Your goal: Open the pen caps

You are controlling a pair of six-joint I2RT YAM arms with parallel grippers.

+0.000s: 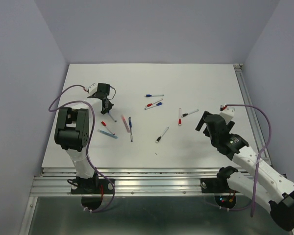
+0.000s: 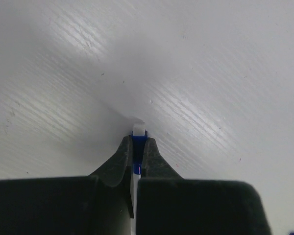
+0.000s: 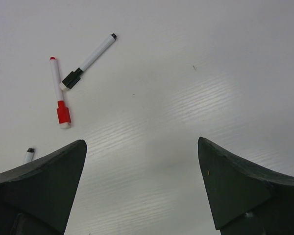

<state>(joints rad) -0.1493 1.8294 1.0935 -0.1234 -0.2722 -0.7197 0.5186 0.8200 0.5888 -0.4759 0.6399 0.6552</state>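
Left pincer clamps a blue pen cap between its 2 tips; right pincer gapes wide

Tabletop count.
Robot arms: two, the left arm and the right arm.
Pens: ten certain, possibly eleven. The middle pair lies too close together to split.
Pen caps by colour:
- black caps: two
- pink cap: one
- red caps: three certain
- blue caps: three certain

Pale blue pen: one, cap end unclear.
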